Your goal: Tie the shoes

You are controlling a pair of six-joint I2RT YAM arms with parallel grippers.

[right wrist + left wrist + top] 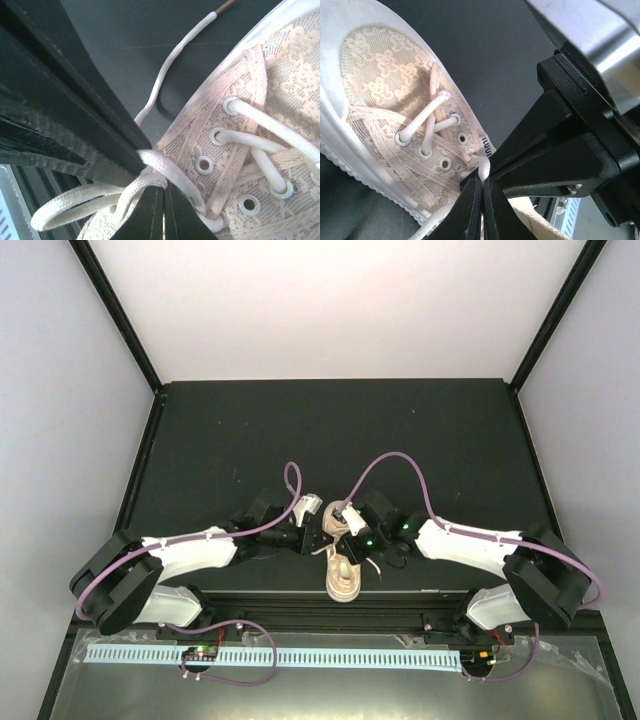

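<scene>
The beige-pink lace sneaker [343, 578] lies at the table's near edge, between the two arms. It also shows in the left wrist view [385, 100] and the right wrist view [270, 90]. My left gripper [322, 539] [483, 181] is shut on an off-white lace [484, 169] just above the upper eyelets. My right gripper [345, 537] [163, 194] is shut on a lace loop [142, 183] at the shoe's opening. The two grippers' fingers touch or nearly touch over the shoe. One loose lace end [170, 65] trails on the table.
The black table's front edge [300, 592] runs just under the shoe. A white perforated strip [270, 656] lies on the metal shelf below. Purple cables [292, 480] arch over both wrists. Black frame posts [115, 310] stand at the back corners.
</scene>
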